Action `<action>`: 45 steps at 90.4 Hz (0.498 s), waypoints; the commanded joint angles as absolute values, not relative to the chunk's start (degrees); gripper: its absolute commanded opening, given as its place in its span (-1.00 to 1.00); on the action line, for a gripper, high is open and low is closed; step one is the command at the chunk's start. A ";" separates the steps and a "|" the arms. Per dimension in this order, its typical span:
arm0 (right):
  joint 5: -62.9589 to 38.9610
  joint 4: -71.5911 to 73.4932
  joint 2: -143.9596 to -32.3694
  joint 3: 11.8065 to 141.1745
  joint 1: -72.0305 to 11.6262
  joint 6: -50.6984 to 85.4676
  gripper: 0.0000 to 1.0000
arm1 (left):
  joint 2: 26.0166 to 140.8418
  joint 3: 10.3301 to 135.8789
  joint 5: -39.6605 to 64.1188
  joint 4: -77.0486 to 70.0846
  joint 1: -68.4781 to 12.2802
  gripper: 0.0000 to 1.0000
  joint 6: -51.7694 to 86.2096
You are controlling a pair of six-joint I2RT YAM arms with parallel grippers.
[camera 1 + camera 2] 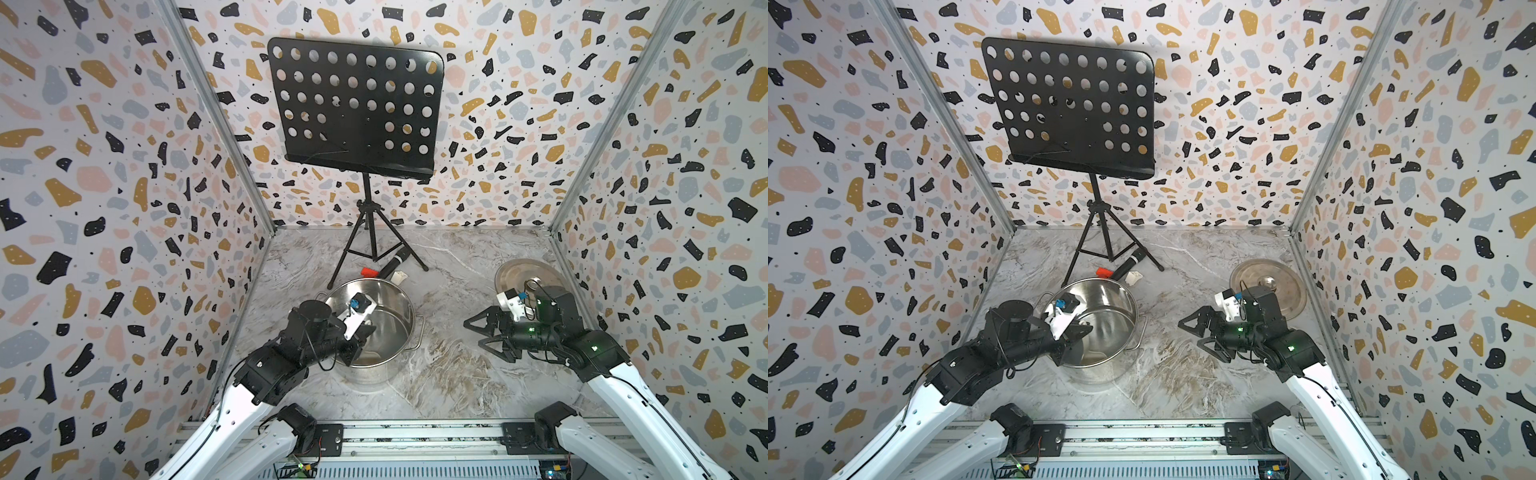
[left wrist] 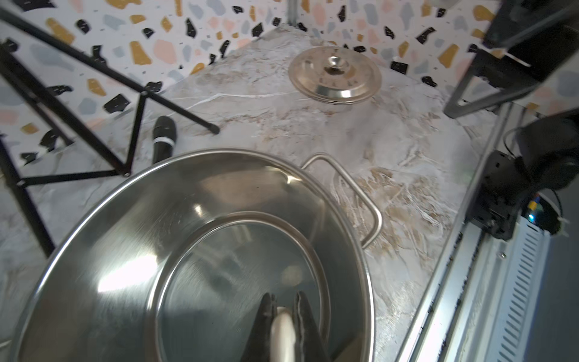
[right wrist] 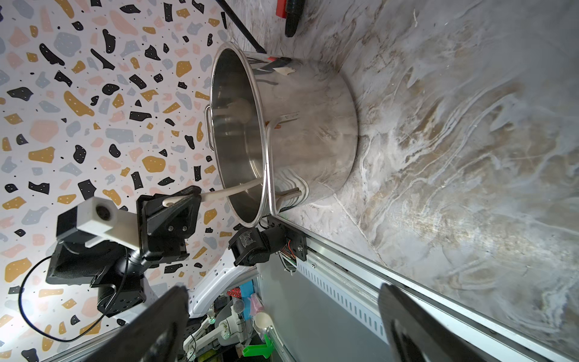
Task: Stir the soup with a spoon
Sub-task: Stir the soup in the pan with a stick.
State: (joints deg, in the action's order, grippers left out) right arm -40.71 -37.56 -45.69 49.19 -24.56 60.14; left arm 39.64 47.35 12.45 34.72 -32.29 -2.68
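Spoon [image 3: 232, 191] was clamped by its handle in the left gripper [image 2: 283, 297], slanting down over the near rim into the steel pot [image 1: 395, 316] at left-centre of the marble table [image 1: 449, 374]. Right gripper [image 1: 471, 332] hung spread wide and empty, right of the pot.

Bright even light; glare inside pot [image 2: 125, 275]; wide-angle edge distortion
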 commanded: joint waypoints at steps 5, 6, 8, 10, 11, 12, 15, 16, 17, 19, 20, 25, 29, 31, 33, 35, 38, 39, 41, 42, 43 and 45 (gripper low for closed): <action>-41.26 -38.61 -44.85 51.79 -24.78 59.19 1.00 | 40.83 50.20 -1.18 38.76 -29.42 -1.00 4.83; -41.24 -38.64 -44.75 51.78 -24.74 59.17 1.00 | 41.16 50.37 -1.95 38.98 -29.30 -1.00 4.88; -41.23 -38.69 -44.63 51.79 -24.77 59.09 1.00 | 41.60 50.61 -3.19 39.17 -29.06 -1.00 5.04; -41.22 -38.85 -44.49 51.77 -24.78 59.09 1.00 | 41.97 50.64 -4.25 39.15 -28.93 -1.00 5.04; -41.18 -38.89 -44.44 51.77 -24.78 59.08 1.00 | 42.08 50.68 -4.76 39.00 -28.83 -1.00 5.02; -41.16 -38.96 -44.41 51.73 -24.78 59.11 1.00 | 42.27 50.74 -5.24 38.92 -28.74 -1.00 5.02; -41.14 -39.02 -44.15 51.64 -24.74 59.15 1.00 | 42.58 50.80 -6.65 38.19 -28.52 -1.00 5.03; -41.09 -39.02 -44.09 51.66 -24.76 59.10 1.00 | 42.69 50.80 -7.15 37.90 -28.45 -1.00 5.07; -41.11 -39.07 -44.02 51.63 -24.77 59.13 1.00 | 42.79 50.85 -7.62 37.67 -28.38 -1.00 5.13; -41.08 -39.21 -43.90 51.58 -24.76 59.10 1.00 | 43.00 50.94 -8.65 37.15 -28.28 -1.00 5.24; -41.11 -39.25 -43.79 51.54 -24.77 59.13 1.00 | 43.21 51.00 -9.07 36.72 -28.24 -1.00 5.30; -41.01 -39.55 -43.26 51.35 -24.76 59.19 1.00 | 44.46 51.54 -10.92 34.99 -27.86 -1.00 5.19; -40.92 -39.70 -42.83 51.12 -24.76 59.30 1.00 | 45.67 52.26 -11.61 33.53 -27.44 -1.00 4.72; -40.88 -39.70 -42.63 50.95 -24.78 59.41 1.00 | 46.51 52.73 -11.67 32.92 -27.30 -1.00 4.17; -40.81 -39.70 -42.34 50.77 -24.78 59.54 1.00 | 47.62 53.26 -11.64 32.20 -27.21 -1.00 3.66; -40.74 -39.72 -42.16 50.62 -24.78 59.64 1.00 | 49.02 53.92 -11.55 31.63 -27.06 -1.00 2.91; -40.77 -39.70 -41.91 50.47 -24.76 59.73 1.00 | 50.87 54.99 -11.45 30.89 -26.93 -1.00 2.19; -40.78 -39.72 -41.74 50.37 -24.77 59.79 1.00 | 51.45 55.36 -11.39 30.61 -26.95 -1.00 1.75; -40.71 -39.72 -41.55 50.23 -24.72 59.84 1.00 | 52.41 56.14 -11.35 30.24 -26.93 -1.00 1.21; -40.70 -39.73 -41.47 50.16 -24.75 59.93 1.00 | 53.01 56.50 -11.35 30.02 -26.91 -1.00 0.78; -40.65 -39.73 -41.43 50.13 -24.77 59.94 1.00 | 53.53 56.99 -11.30 29.82 -26.86 -1.00 0.43; -40.62 -39.77 -41.21 50.06 -24.71 60.05 1.00 | 54.85 57.80 -11.22 29.38 -26.82 -1.00 -0.07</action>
State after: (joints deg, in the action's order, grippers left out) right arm -40.69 -39.11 -42.70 49.25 -24.56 60.07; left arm 50.61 53.19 -8.36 34.33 -27.35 3.31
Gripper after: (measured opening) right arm 0.994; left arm 0.084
